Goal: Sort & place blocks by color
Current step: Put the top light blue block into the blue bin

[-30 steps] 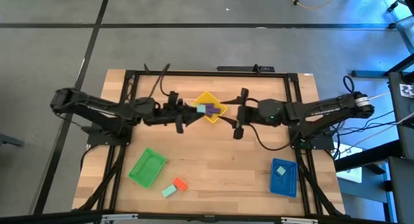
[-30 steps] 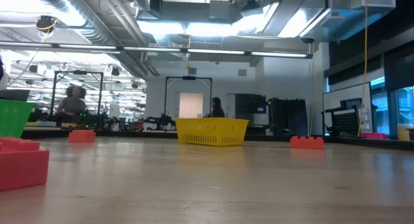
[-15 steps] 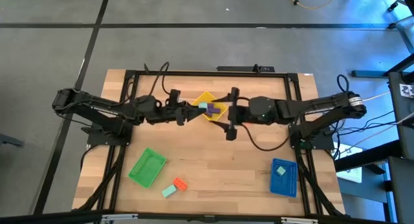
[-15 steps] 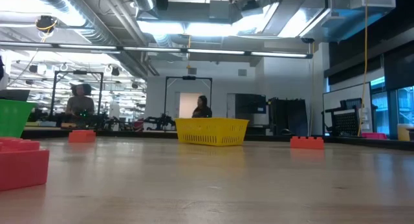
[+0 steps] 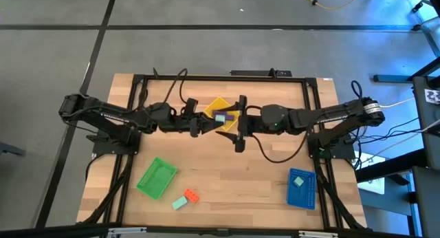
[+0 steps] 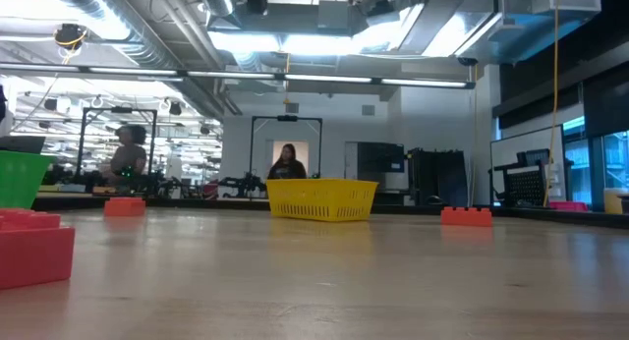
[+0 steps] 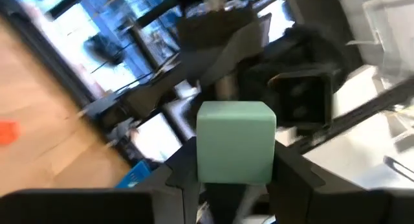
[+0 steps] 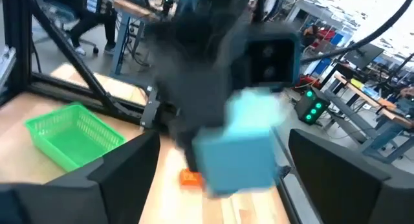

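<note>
High view: both dark arms reach level toward the table's middle, and the left gripper (image 5: 200, 126) and right gripper (image 5: 234, 124) face each other just in front of the flat yellow tray (image 5: 221, 107). Left wrist view shows the left claw pinching a small mint-teal block (image 7: 235, 151) between its fingers (image 7: 182, 173). The right claw's fingers (image 8: 126, 164) stand wide, with the same block (image 8: 239, 144) between them.
</note>
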You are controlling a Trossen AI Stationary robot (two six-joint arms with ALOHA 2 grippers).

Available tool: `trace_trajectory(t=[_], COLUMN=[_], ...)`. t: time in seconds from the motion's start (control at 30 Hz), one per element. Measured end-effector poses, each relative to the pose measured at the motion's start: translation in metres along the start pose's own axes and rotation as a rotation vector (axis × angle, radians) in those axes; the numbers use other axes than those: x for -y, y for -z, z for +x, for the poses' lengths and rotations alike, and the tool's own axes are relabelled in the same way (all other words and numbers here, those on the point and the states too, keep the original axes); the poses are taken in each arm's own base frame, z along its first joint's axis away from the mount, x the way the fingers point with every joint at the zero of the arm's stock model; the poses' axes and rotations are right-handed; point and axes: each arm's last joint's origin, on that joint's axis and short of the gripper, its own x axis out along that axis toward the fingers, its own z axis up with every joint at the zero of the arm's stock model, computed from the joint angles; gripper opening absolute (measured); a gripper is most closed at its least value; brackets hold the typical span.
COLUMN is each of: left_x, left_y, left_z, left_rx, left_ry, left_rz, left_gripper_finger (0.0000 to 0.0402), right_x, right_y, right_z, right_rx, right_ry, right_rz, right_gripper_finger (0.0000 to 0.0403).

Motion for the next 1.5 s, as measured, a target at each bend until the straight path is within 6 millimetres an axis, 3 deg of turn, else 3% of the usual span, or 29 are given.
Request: trace_trajectory(t=[0.4,0.7,0.87,1.2,1.37,1.5], left_x=[-0.002,-0.002,-0.003,-0.010,-0.007,0.000], left_y=[0.001,0.001,0.000,-0.017,-0.037,-0.052], left_z=[0.001,0.000,0.001,0.000,-0.013,-0.034], left_rx=[-0.019,-0.020,-0.026,-0.046,-0.050,-0.034], left_ry=[-0.009,-0.009,-0.005,0.017,0.003,-0.075], left_rz=[0.003,0.012,0.046,0.060,0.117,0.237], left_gripper_finger=[0.0126,0.0127,0.0159,0.0192,0.0194,0.0195], right_x=[-0.001,-0.001,-0.001,-0.002,0.006,0.016], right_y=[-0.003,-0.004,-0.003,-0.004,-0.012,-0.014], right_z=[0.000,0.000,0.000,-0.003,-0.020,-0.044], right_rx=[0.028,0.034,0.031,0.007,-0.012,-0.089], right_ry=[0.006,0.009,0.009,0.053,0.079,0.122], right_rz=[-0.020,-0.019,-0.019,-0.024,-0.020,-0.008], right_gripper_finger=[0.0266,0.0182,0.0139,0.0138,0.0137,0.0137])
